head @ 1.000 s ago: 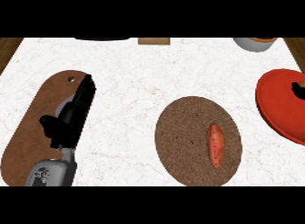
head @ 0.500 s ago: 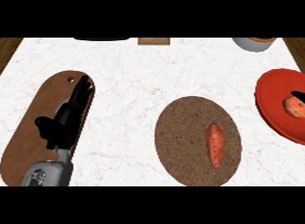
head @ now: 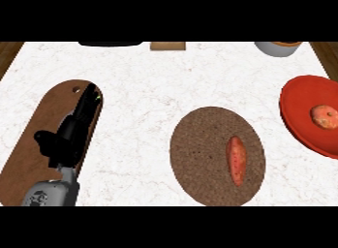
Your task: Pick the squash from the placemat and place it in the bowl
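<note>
**Squash sits in bowl, left hand idle on board**

Fingers (head: 86,105) of the left hand (head: 66,140) lie straight and pressed together, pointing to 12 o'clock along a wooden board (head: 24,160), thumb out toward 9 o'clock, holding nothing. The right hand is almost out of view. The squash (head: 327,116), a round tan lump, rests inside the red bowl (head: 300,109) at the counter's 3 o'clock edge. At 5 o'clock, a long orange vegetable (head: 237,160) lies on the brown placemat (head: 200,145)

The job looks done, so the risk is undoing it. The right hand, coming back in from 3 o'clock, could clip the bowl's rim and tip the squash out. The long vegetable could also be taken for the target and carried over by mistake

A second ago a dark shape covered the squash at the bowl's 3 o'clock side. Now it is almost gone, the squash lies bare, and the left hand has barely shifted
</note>
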Motion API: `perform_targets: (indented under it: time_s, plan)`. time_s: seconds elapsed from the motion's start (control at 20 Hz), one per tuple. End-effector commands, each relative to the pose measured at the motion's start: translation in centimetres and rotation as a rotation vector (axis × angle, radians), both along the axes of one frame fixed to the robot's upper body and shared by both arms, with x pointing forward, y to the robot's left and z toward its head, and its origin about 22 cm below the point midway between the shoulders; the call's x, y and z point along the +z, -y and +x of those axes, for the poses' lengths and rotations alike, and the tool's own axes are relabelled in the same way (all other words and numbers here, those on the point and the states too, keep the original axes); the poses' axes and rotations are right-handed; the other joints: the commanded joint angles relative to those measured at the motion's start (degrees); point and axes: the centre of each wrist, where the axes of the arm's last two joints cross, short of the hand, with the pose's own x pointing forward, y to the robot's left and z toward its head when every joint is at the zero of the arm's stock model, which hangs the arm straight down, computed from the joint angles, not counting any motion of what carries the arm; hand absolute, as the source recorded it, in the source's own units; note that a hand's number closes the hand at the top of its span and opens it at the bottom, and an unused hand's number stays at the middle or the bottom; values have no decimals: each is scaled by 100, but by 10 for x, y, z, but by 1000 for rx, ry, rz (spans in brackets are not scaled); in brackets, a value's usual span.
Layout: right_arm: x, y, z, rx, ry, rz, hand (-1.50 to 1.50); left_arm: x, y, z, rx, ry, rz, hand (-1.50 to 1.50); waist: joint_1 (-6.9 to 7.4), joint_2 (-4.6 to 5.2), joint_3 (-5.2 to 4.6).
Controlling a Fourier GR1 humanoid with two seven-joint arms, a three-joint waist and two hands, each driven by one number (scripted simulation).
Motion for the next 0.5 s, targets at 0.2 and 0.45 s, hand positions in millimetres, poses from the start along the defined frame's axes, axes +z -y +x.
perform_targets:
  time_s: [0.2, 0.45]
  plan:
    - [2, 36, -62, 21, 119, 151, -150, -15, 10, 11, 2, 18, -2, 0, -69, 14, 1]
    - [0, 37, -97, 89, 103, 203, -150, -1, -4, -12, -25, -10, 9, 0, 3, 6, 2]
